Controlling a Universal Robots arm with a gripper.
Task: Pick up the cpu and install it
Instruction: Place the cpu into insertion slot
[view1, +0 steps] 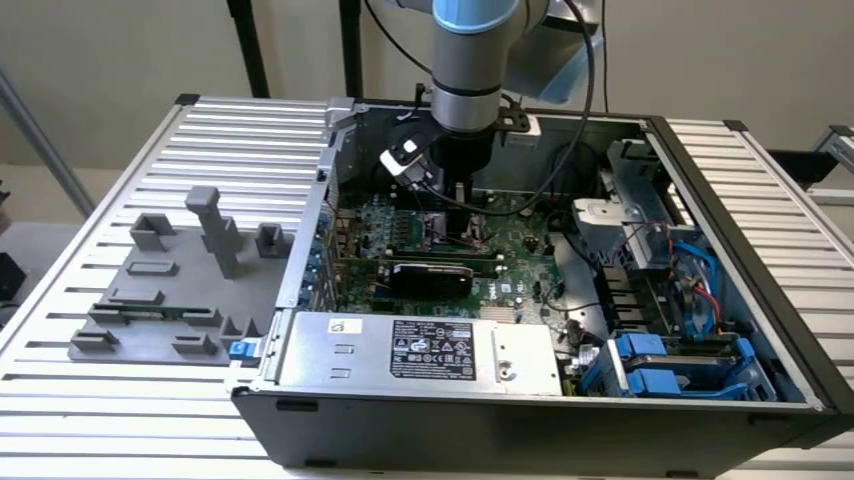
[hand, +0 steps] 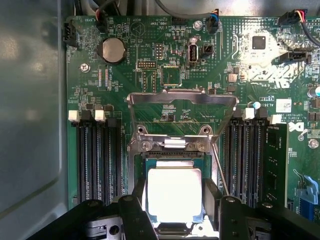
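Small thin square cpu (hand: 174, 186): pale silver metal top, glaring under the light, with a darker rim showing at its corners. It sits between the fingers of the black two-fingered pincer (hand: 175, 200), directly over the dark square socket (hand: 170, 156).

The pincer is spread fairly wide, and its fingers (hand: 139, 192) are pressed against two opposite edges of the cpu, gripping it.

Just beyond the fingertips, the hinged silver metal load frame (hand: 182, 97) is swung up and open. Black memory slots (hand: 97, 155) flank the pincer on both sides, on the green motherboard (hand: 150, 45).

In the exterior view the pincer (view1: 447, 205) reaches down inside the open grey computer case (view1: 534, 425).
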